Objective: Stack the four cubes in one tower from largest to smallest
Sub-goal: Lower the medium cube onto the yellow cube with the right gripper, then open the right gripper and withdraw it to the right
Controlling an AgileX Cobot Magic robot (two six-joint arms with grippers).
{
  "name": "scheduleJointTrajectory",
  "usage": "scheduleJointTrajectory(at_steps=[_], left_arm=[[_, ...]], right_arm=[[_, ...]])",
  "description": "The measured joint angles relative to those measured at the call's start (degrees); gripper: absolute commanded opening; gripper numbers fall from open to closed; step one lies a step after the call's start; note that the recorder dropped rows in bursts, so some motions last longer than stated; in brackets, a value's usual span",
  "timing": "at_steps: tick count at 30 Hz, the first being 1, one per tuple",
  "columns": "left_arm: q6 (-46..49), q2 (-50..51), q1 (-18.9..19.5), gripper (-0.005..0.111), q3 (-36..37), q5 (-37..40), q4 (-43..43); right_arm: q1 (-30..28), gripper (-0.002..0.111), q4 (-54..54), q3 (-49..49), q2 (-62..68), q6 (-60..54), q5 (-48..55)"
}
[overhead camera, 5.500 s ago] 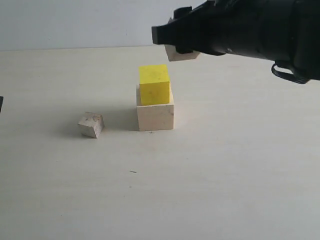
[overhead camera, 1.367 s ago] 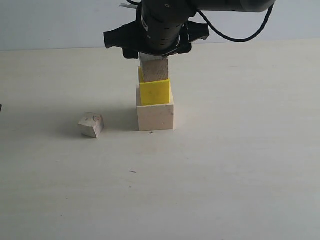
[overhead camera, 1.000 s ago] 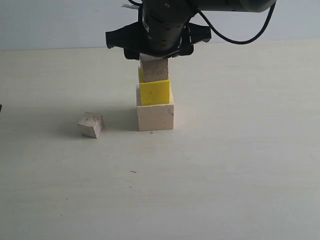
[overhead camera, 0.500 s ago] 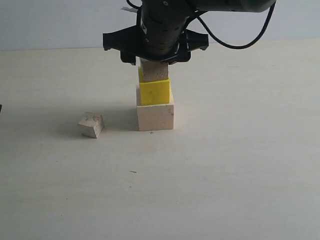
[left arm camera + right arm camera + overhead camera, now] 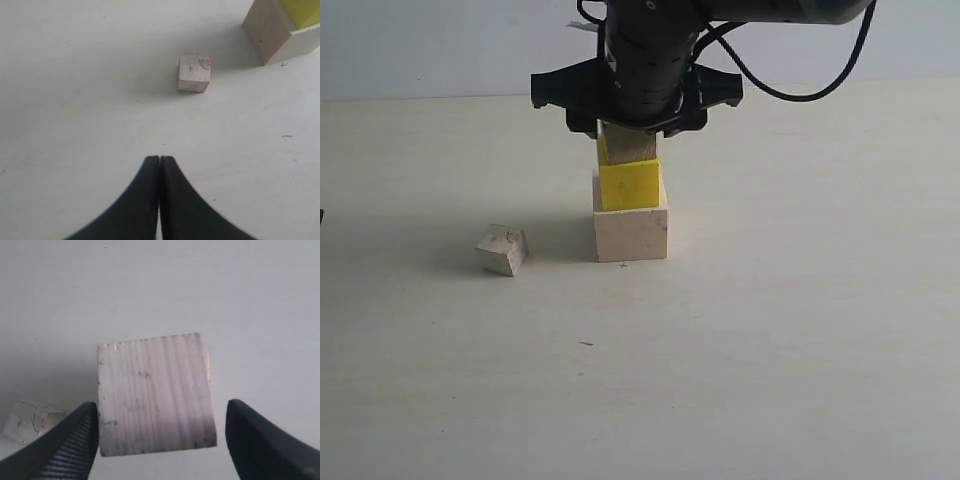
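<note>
On a large pale wooden cube, a bright yellow cube and a brownish wooden cube are stacked, straddled by the right gripper, jaws released; the left gripper is clenched

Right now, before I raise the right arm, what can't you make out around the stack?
Exterior view: the right gripper covers the top of the brownish cube; seating unclear.
Left wrist view: frame edge cuts off large cube and yellow cube.
Right wrist view: the brownish cube blocks the cubes below; alignment unseen.
</note>
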Motion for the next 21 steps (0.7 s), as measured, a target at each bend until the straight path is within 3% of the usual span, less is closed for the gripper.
scheduleJointTrajectory(at_steps=[21], left_arm=[[0.0,0.0,0.0,0.003,0.0,-0.4,0.0]], right_arm=[[0.0,0.068,4.5,0.0,0.0,-3.5,0.0]])
